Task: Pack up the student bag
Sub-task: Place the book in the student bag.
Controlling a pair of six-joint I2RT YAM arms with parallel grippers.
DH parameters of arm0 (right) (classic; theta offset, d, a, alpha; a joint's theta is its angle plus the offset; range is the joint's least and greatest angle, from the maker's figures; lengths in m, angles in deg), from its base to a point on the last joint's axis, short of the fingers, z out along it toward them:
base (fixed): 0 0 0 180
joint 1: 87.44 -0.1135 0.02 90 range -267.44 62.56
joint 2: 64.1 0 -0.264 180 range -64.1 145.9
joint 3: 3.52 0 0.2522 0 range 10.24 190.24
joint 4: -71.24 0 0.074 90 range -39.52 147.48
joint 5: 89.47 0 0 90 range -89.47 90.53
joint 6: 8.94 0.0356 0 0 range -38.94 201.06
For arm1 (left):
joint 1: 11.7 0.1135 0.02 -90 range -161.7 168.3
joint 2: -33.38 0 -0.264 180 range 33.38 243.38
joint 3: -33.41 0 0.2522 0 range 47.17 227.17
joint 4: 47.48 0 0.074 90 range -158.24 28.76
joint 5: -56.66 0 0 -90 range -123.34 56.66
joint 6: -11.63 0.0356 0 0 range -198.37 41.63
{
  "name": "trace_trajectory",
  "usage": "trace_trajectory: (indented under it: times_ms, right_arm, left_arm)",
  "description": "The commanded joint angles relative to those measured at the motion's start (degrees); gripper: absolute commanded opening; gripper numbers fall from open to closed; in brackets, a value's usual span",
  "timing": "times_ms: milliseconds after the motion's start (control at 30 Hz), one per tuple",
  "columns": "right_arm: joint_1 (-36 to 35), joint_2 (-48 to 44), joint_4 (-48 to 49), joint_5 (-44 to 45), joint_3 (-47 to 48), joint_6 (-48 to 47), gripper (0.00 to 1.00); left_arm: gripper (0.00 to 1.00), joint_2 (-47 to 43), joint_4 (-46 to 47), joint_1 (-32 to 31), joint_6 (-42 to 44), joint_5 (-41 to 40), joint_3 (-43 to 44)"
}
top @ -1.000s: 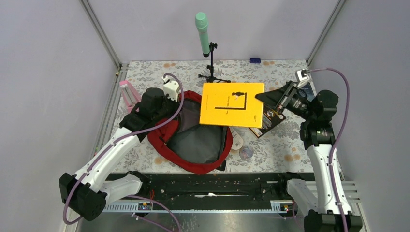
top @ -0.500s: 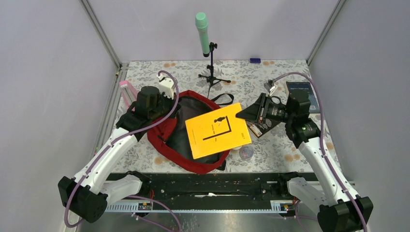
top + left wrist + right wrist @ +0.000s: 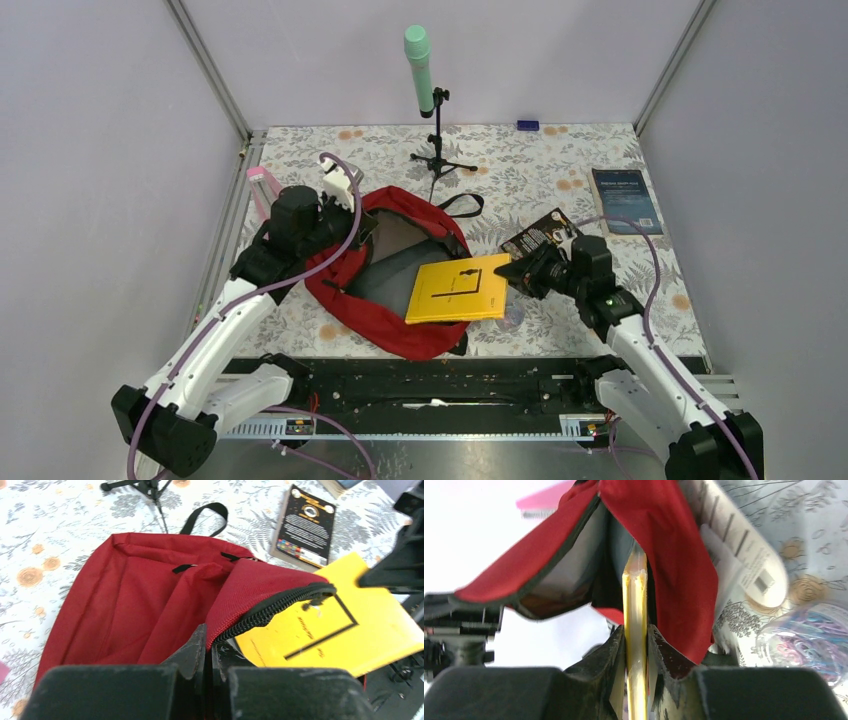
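Yellow book [image 3: 458, 288] at red student bag's [image 3: 345, 287] mouth.
Left fingers [image 3: 192, 650] pinch the rim, holding it open; right fingers [image 3: 610, 652] clamp the book to insert it.

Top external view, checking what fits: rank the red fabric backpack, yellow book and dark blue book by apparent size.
1. Red fabric backpack
2. Yellow book
3. Dark blue book

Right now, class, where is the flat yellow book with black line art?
In the top view the yellow book lies centre-right, clamped by the right pincer, half over the open red fabric backpack, left of the black paperback.
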Motion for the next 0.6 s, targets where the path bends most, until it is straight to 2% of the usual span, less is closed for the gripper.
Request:
trace_trajectory:
  times_ms: [0, 267, 467, 567]
  right_arm:
    - [-1.40, -4.17, 13.22, 12.30, -3.87, 12.75, 0.00]
    - [-1.90, -2.97, 23.48, 16.22, -5.29, 21.22, 0.00]
    - [-3.22, -1.72, 27.93, 19.14, -5.92, 24.94, 0.00]
    - [-4.63, -1.38, 26.65, 22.16, -4.71, 23.30, 0.00]
  left_arm:
    - [0.00, -1.69, 7.28, 0.36, 0.42, 7.55, 0.40]
    - [0.00, -1.60, 7.37, 0.36, 0.33, 8.16, 0.34]
    - [0.00, -1.58, 7.80, 0.32, 0.25, 10.24, 0.26]
    - [0.00, -1.38, 7.95, 0.32, 0.09, 11.24, 0.26]
